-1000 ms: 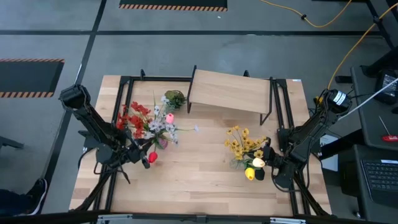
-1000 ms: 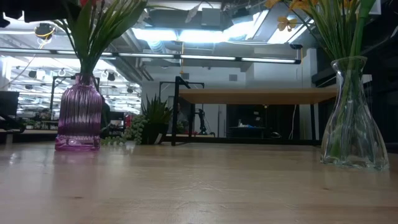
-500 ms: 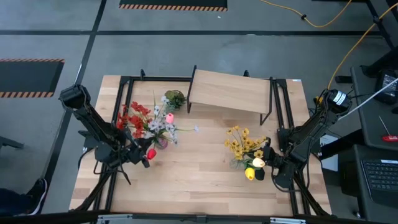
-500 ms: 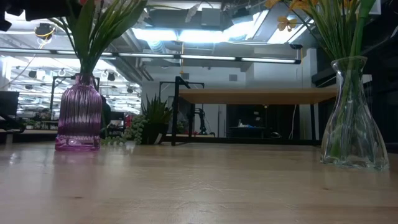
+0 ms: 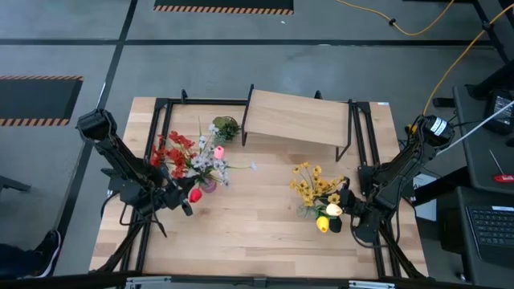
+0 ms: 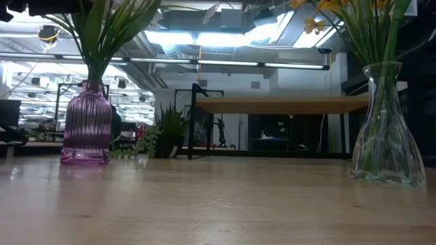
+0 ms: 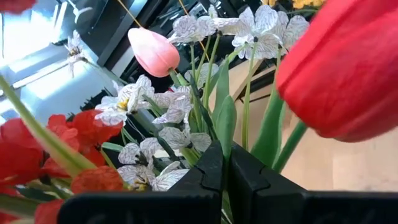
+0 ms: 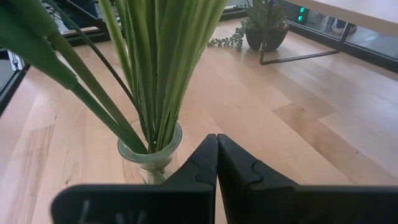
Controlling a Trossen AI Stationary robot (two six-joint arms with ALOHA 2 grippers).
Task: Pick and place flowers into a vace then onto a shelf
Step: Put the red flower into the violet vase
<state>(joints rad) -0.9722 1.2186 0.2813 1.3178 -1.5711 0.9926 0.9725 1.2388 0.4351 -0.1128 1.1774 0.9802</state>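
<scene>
Left claw [image 5: 186, 205], fingers shut in front of a red tulip's [image 5: 194, 196] stem beside the purple vase [image 6: 86, 123] of flowers [image 5: 183, 154]; right claw [image 5: 344, 215] closed, empty, beside the glass vase [image 6: 383, 129].

The low view crops the flowers [image 6: 102, 27] above both vases [image 6: 85, 126].

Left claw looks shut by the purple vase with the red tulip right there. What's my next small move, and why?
Probably open the left claw where it is. It is shut beside the purple vase, the red tulip at its tip, and the green stem seems to pass behind its fingers, not between them. The tulip isn't clearly in the vase yet.
</scene>
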